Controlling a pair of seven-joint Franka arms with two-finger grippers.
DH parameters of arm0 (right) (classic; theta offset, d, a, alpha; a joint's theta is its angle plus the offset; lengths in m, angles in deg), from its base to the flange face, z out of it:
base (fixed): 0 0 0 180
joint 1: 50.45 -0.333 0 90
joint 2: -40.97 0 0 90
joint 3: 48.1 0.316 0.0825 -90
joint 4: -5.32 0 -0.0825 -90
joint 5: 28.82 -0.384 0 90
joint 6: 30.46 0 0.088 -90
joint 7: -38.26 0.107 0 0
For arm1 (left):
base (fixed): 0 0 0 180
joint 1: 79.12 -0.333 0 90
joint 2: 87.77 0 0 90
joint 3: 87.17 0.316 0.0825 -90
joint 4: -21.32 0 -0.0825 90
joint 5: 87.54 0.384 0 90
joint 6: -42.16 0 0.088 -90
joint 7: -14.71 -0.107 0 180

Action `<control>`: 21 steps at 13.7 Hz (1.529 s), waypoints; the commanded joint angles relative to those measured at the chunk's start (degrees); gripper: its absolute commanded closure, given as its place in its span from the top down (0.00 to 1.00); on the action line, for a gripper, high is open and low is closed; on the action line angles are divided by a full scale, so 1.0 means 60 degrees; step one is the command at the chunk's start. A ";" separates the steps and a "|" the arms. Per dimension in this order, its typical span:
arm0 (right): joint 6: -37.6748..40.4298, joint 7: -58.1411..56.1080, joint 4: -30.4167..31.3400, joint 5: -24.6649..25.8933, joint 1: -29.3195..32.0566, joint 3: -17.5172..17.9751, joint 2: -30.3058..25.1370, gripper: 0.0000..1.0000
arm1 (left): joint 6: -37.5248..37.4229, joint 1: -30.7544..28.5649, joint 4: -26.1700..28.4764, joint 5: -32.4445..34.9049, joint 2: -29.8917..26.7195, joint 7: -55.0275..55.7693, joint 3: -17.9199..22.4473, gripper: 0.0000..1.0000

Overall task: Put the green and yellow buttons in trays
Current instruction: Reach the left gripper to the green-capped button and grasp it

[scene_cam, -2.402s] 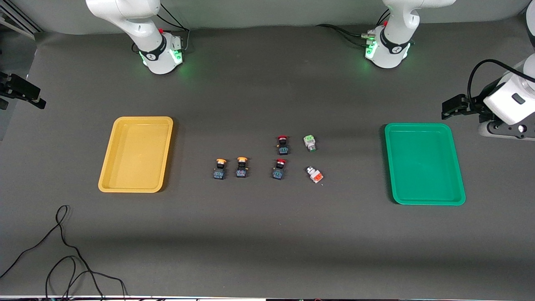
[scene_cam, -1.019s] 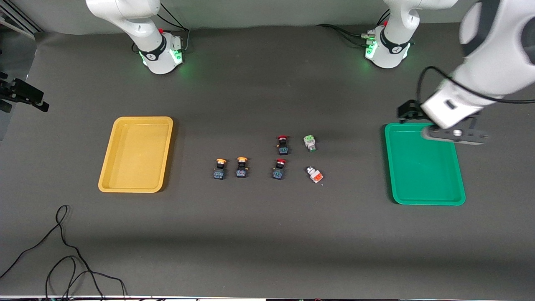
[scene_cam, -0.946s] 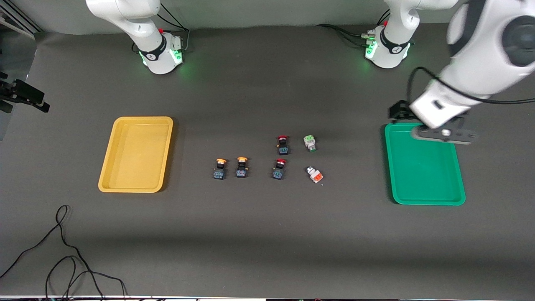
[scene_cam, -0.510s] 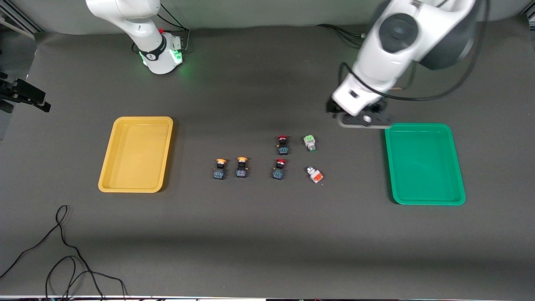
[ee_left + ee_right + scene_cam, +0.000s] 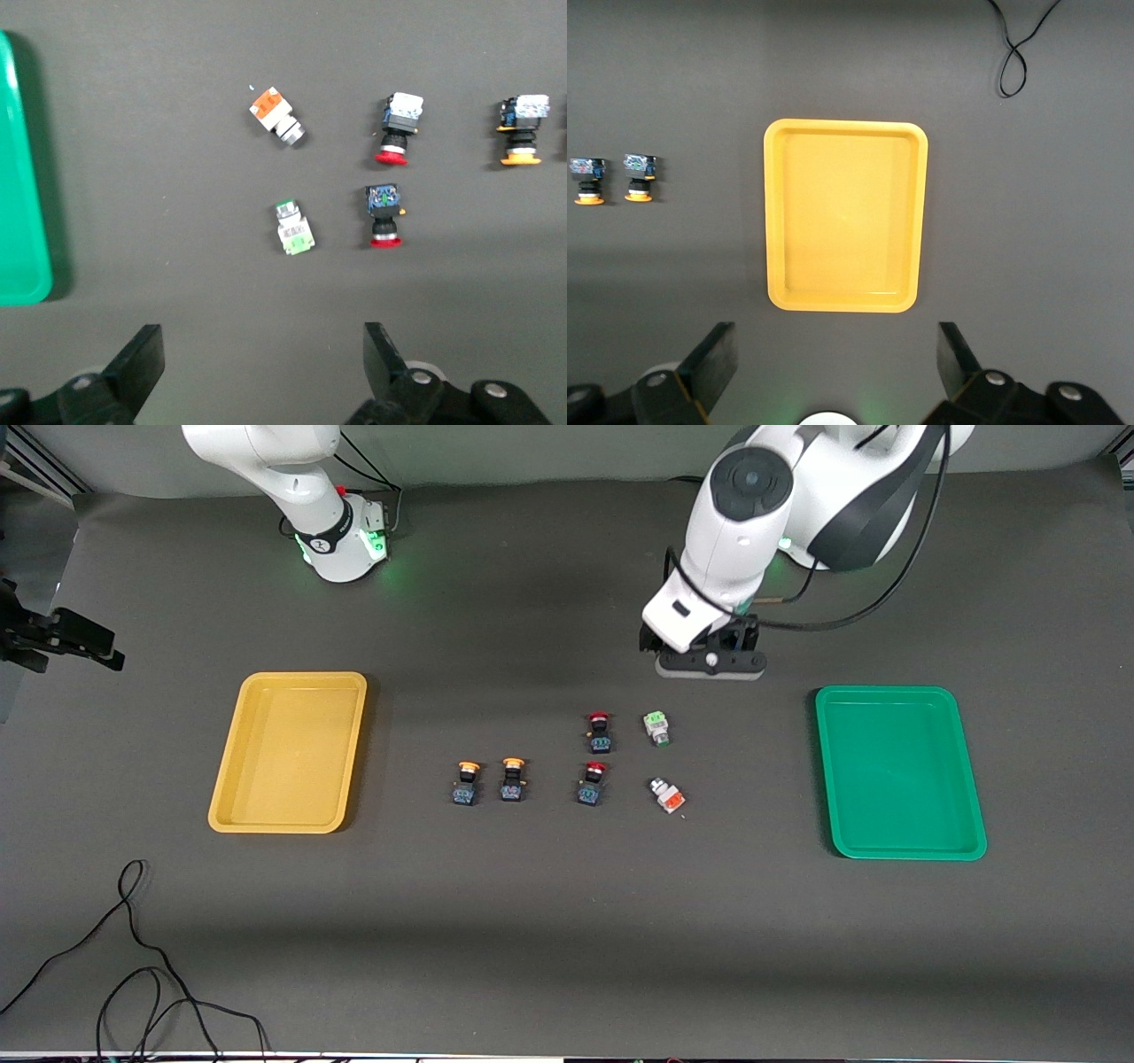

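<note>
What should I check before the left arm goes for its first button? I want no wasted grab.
1. Left pincer open and empty: ok.
2. Left pincer over the green-faced button: not ok, it hangs over bare table nearer the bases.
3. Green-faced button clear of the red button beside it: ok, a gap shows.
4. Green tray empty: ok.
5. Right pincer out of the way: ok, open, waiting off to the side of the yellow tray.
</note>
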 commanded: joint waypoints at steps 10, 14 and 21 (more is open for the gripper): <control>-0.0006 -0.0042 0.0079 0.0620 -0.0037 0.0001 -0.0012 1.00 | 0.4281 0.0348 0.0991 -0.0008 0.3509 0.1223 0.0114 1.00; 0.0081 -0.0043 0.0328 0.0503 0.0007 -0.0013 -0.0041 1.00 | 0.4487 0.0524 0.1020 -0.0008 0.3950 0.1971 0.0114 1.00; 0.0155 0.0921 -0.0258 -0.0024 -0.0636 0.0074 0.0661 1.00 | 0.4370 0.0568 0.1035 -0.0023 0.4025 0.2397 0.0128 0.34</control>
